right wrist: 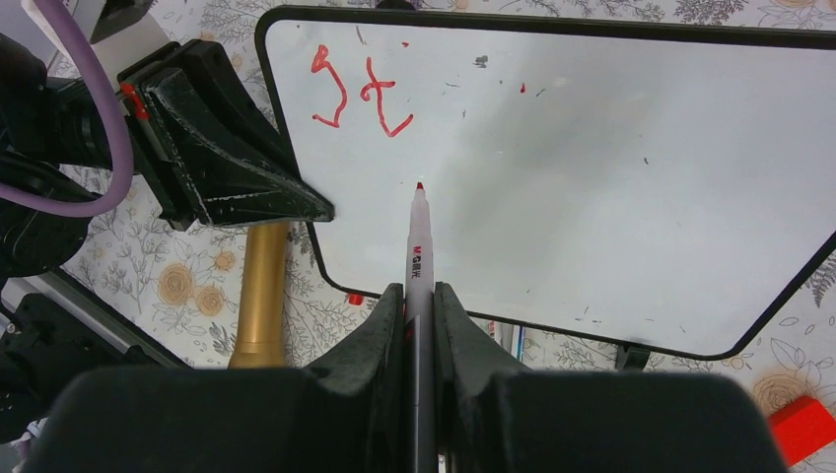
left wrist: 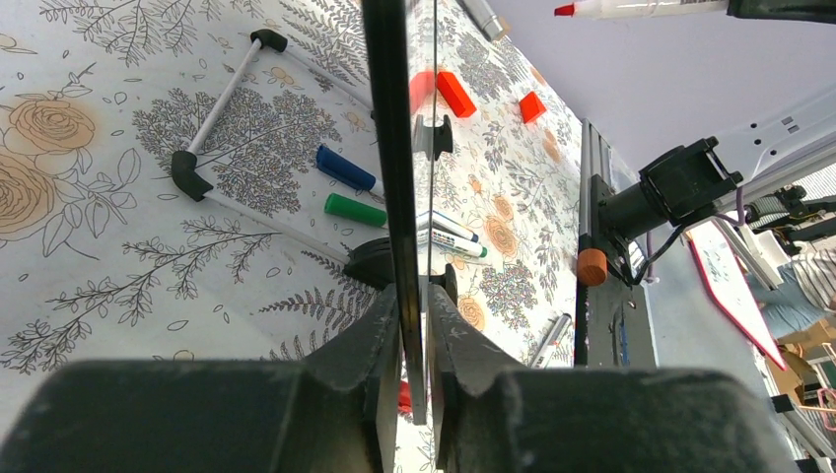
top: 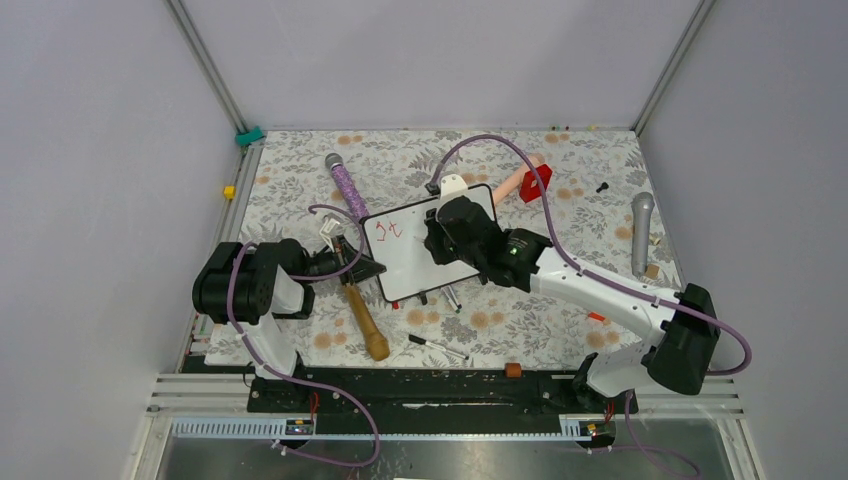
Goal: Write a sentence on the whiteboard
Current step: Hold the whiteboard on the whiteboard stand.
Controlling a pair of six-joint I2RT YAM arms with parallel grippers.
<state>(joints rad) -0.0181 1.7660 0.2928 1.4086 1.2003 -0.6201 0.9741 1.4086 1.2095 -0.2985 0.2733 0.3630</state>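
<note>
Here, from above, the whiteboard [top: 405,265] sits about the middle of the table [top: 300,170], turned at a slant. The sentence [top: 388,230] is only begun, with two red letters near the board's far left corner. The left gripper [top: 372,268] meets the board's left edge, and the right gripper [top: 442,232] hangs over its face. A gold-brown microphone [top: 366,322] lies toward the near edge, just beside the left gripper. A purple microphone [top: 346,187] lies toward the far edge and a grey microphone [top: 642,228] near the right edge. A red block [top: 535,184] sits beyond the board's far right corner.

The left wrist camera sees the board edge-on, its black frame pinched from both sides by the fingers [left wrist: 380,335]. Beyond it a blue marker [left wrist: 345,168] and a green marker [left wrist: 355,209] lie on the flowered cloth [left wrist: 99,246].

The right wrist camera shows its jaws closed tight around a red marker [right wrist: 418,246]. The tip points at the white surface below the letters; whether it touches cannot be told.
</note>
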